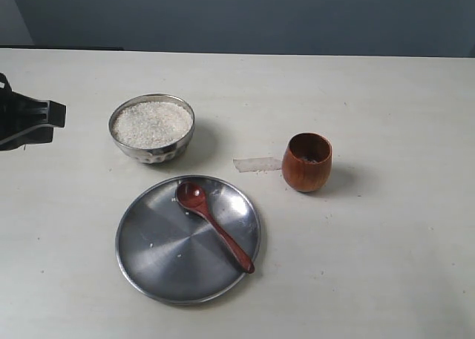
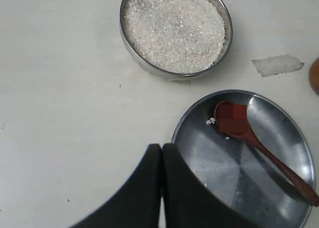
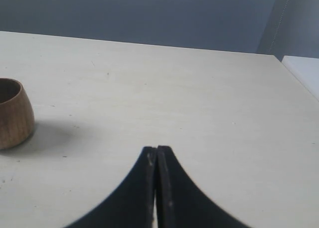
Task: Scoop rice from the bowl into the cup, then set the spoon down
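Note:
The steel bowl [image 1: 152, 128] [image 2: 175, 32] is heaped with white rice [image 1: 151, 124] [image 2: 173, 27]. The wooden spoon [image 1: 214, 223] [image 2: 259, 145] lies on the flat steel plate [image 1: 159, 261] [image 2: 234, 188], handle pointing towards the front right. The brown wooden cup [image 1: 306, 162] [image 3: 12, 113] stands upright to the right of the bowl, its inside dark. My left gripper [image 2: 162, 147] is shut and empty, hovering over bare table left of the bowl; its arm shows at the far left [image 1: 30, 120]. My right gripper [image 3: 156, 149] is shut and empty above bare table beside the cup.
A strip of clear tape [image 1: 257, 164] [image 2: 277, 65] lies on the table between bowl and cup. A few loose grains sit on the plate near the spoon's bowl [image 2: 211, 121]. The table's far edge meets a grey wall.

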You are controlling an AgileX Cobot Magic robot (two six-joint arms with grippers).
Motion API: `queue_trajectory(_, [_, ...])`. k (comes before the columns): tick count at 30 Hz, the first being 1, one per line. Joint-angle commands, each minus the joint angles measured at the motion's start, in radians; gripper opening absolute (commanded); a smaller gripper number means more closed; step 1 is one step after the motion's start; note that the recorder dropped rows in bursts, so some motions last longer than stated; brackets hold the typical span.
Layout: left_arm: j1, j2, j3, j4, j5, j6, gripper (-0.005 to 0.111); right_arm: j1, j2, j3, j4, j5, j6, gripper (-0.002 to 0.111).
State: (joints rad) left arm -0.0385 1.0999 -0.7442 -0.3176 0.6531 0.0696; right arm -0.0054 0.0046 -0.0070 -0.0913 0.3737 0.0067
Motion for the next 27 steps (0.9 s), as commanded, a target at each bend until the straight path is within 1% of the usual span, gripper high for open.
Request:
queue_trajectory(1, [-0.003,-0.048,-0.006,0.001,-0.005,0.001,0.000,-0.006,-0.005,0.007,-0.004,-0.010,-0.007,0.000])
queue_trajectory(5, [-0.003,-0.145,-0.006,0.001,-0.005,0.001,0.000,-0.006,-0.005,0.007,-0.004,-0.008,-0.007,0.000])
queue_trajectory(9, [-0.003,-0.325,-0.006,0.001,-0.005,0.001,0.000,-0.006,-0.005,0.007,-0.004,-0.008,-0.007,0.000])
queue_trajectory(13, [-0.003,-0.455,-0.006,0.001,-0.005,0.001,0.000,-0.006,-0.005,0.007,-0.004,-0.008,-0.007,0.000])
queue_trajectory(23, [-0.003,-0.613,-0.006,0.005,0.002,0.001,0.000,-0.006,-0.005,0.007,-0.004,-0.010,-0.007,0.000])
queue_trajectory(25, [-0.003,-0.654,-0.006,0.075,0.018,0.020,0.000,-0.006,-0.005,0.007,-0.004,-0.010,-0.007,0.000])
queue_trajectory(26, [-0.003,-0.679,0.006,0.138,0.028,0.020,0.000,-0.006,-0.005,0.007,-0.004,-0.010,-0.007,0.000])
queue_trajectory(27, [-0.003,-0.700,0.029,0.193,0.002,0.020,0.000,-0.006,-0.005,0.007,-0.004,-0.010,-0.007,0.000])
